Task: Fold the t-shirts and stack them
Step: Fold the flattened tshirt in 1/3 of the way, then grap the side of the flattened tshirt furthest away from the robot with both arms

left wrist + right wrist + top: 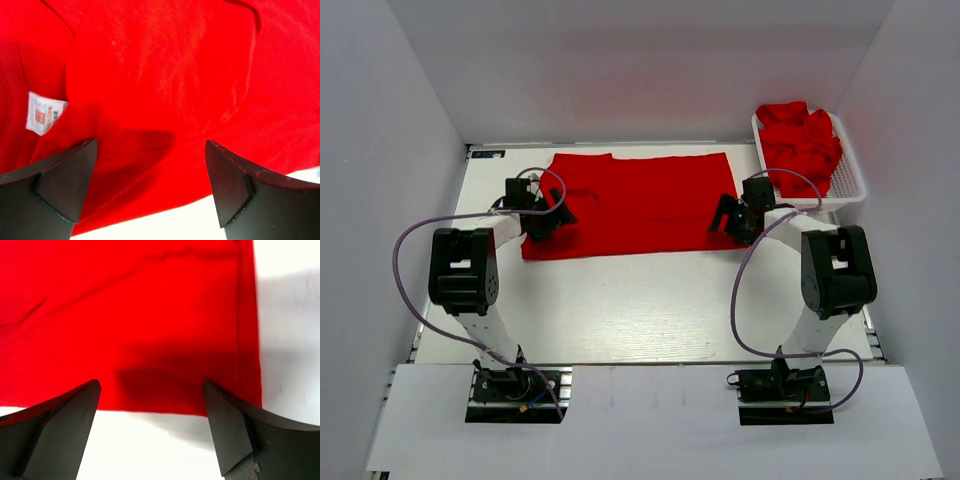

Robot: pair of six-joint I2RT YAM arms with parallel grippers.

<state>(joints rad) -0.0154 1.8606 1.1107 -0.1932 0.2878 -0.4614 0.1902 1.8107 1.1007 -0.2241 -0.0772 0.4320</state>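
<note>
T-shirts in two spots on the table [620,310], all bright red, none stacked yet. Nearest, past the bare white near half of the table: left gripper [548,222] poised low over the table's left-middle, above the near left corner of the spread t-shirt [640,200], fingers splayed wide, nothing pinched between them. Seen from the left wrist, only red cloth under the gap, a white label [45,114] to the left, a sliver of white table at the near hem. Level with it toward the table's right-middle: right gripper [728,222], likewise released and empty, hanging above the near right corner of the same shirt, with the near hem and right side edge meeting just beyond its right finger. Farther on, across the middle of the table: the shirt itself, lying flat as a broad rectangle, lightly creased, with a stepped notch along its far left edge. Farthest, at the table's far right corner: a white mesh basket [852,190], heaped with crumpled t-shirts [800,145], close to the right gripper, well apart from the left.
</note>
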